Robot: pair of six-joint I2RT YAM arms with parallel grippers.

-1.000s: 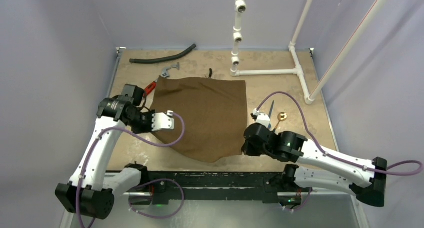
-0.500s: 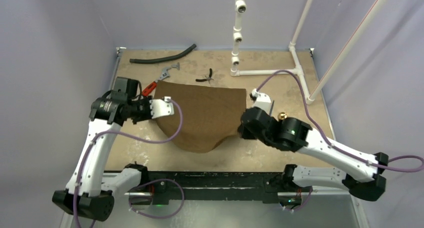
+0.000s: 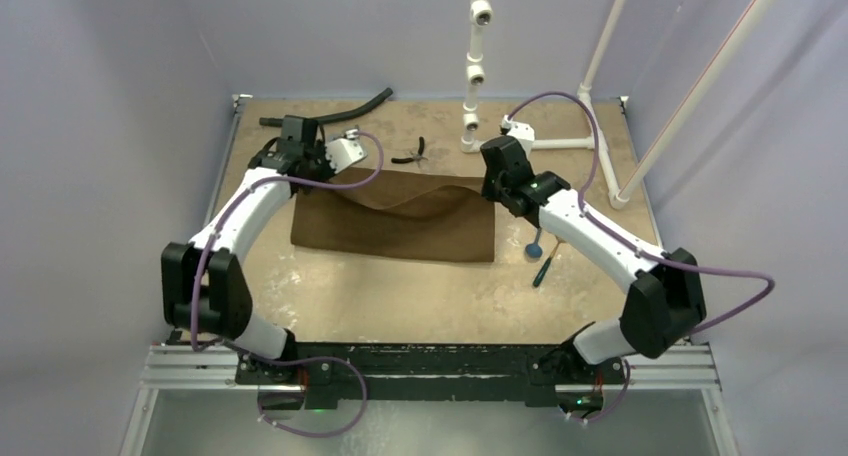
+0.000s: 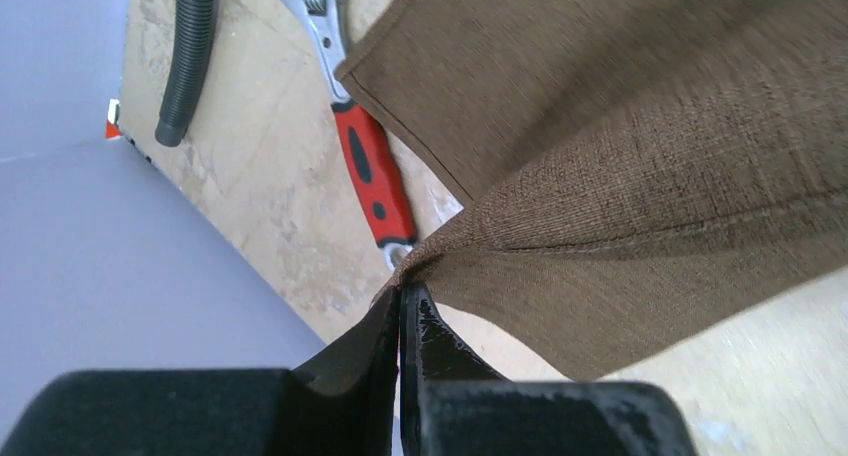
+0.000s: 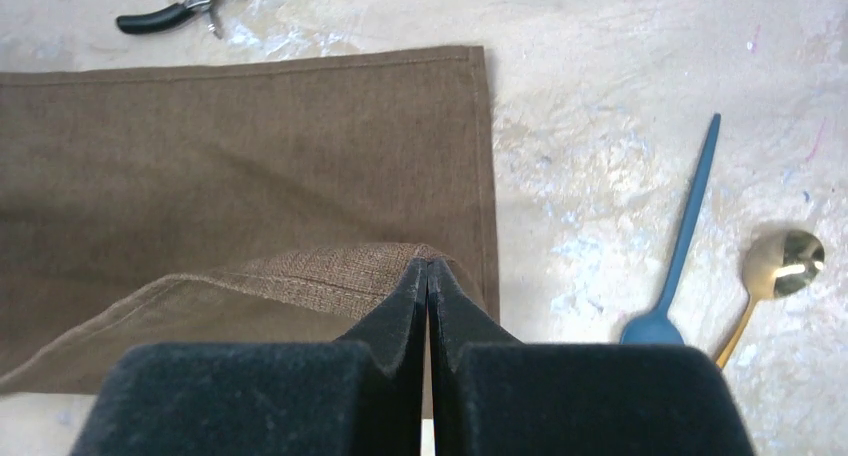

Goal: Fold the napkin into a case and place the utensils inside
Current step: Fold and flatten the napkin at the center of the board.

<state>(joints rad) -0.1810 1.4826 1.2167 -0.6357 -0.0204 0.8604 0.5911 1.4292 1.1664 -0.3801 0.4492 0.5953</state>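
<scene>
Tan, scuffed tabletop [image 3: 400, 296] boxed in by pale lavender walls [image 3: 120, 96], with a white PVC pipe frame [image 3: 540, 144] standing at the far right.

The biggest loose thing is the napkin [image 3: 400, 226]. It's a dark brown cloth lying as a wide band across the middle of the table, doubled over. The bottom layer is flat, and the top layer is held up at its two far corners and sags between them.

Both arms are reached out to the far side. The left gripper [image 4: 402, 291] has its fingers pressed together on a bunched far-left corner of the cloth. The right gripper [image 5: 427, 266] is doing the same at the far-right corner, fingers closed tight with the hem pinched between them.

A black rubber hose [image 3: 330, 113] lies along the far-left edge. A red-handled wrench [image 4: 372, 181] sits right beside the napkin's far-left corner, and small black pliers [image 3: 412, 156] are just past the far edge of the cloth.

The utensils are out on bare table to the right of the napkin, near it but not touching. There's a blue spoon [image 5: 680, 246] with a gold spoon [image 5: 785, 261] just to its right, and the top view shows a dark thin piece [image 3: 543, 271] slightly nearer. None of them are inside the cloth.
</scene>
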